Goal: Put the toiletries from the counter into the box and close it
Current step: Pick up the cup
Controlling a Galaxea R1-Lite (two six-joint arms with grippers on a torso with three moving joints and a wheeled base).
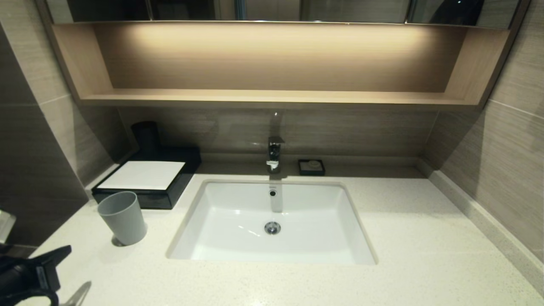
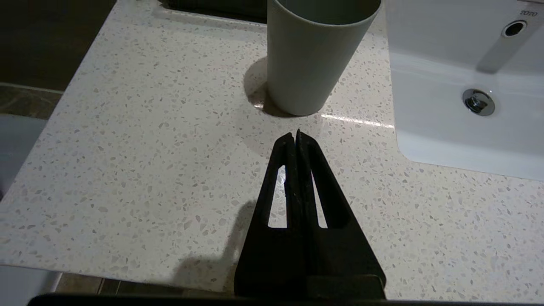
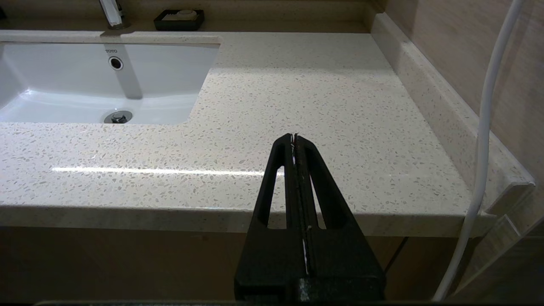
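With drawer shut, box [image 1: 146, 178] long axis angled toward rear wall

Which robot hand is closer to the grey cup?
Left. The left gripper, shut, is just in front of the grey cup. The right gripper is in front and to the right of the sink.

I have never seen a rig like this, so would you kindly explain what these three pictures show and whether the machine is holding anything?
It is a two-armed robot at a bathroom counter. One picture looks down from its head; the other two come from cameras on its wrists. The left pincer is shut and empty, above the pale speckled stone counter, near the grey plastic cup. The right pincer, also shut and empty, sits at the counter's front edge. Beside the white sunken sink stands a low black box with a white top panel. No toiletry packets are visible.
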